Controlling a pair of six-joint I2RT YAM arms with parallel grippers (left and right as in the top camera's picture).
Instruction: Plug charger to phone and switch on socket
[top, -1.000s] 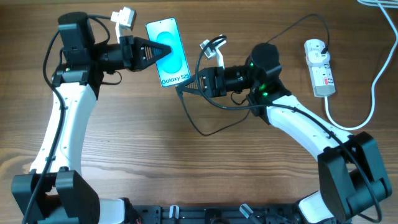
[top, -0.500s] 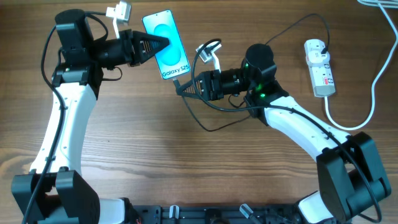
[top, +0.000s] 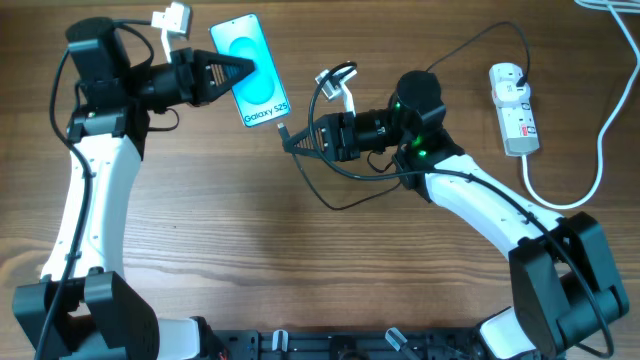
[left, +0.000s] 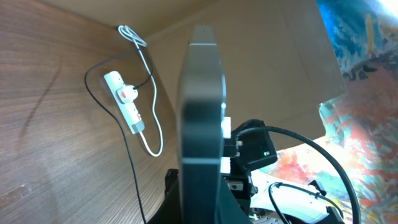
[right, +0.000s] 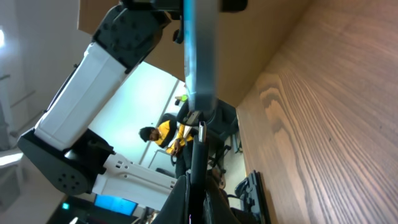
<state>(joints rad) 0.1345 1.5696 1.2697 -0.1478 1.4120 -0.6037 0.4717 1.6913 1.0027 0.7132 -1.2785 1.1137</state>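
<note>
Our left end effector (top: 238, 72) is clamped on the phone (top: 258, 100) from its left long side, holding it off the table (top: 200, 260) at the far left, screen up in the overhead view. Our right end effector (top: 296, 140) is pinched narrowly on the charger (top: 287, 130) just behind its small connector. The tip sits at the phone's near short edge, and we cannot tell whether it is seated. We judge the phone rigid and light, but its glass is slick and breakable, so the side-edge grip suits it and any push should run straight along its length. The cable is limp and will buckle, so the only useful hold is the stiff connector body. Well apart on the far right lies the socket (top: 513, 110). We judge it light plastic that may slide when its red switch (left: 126, 94) is pressed.
</note>
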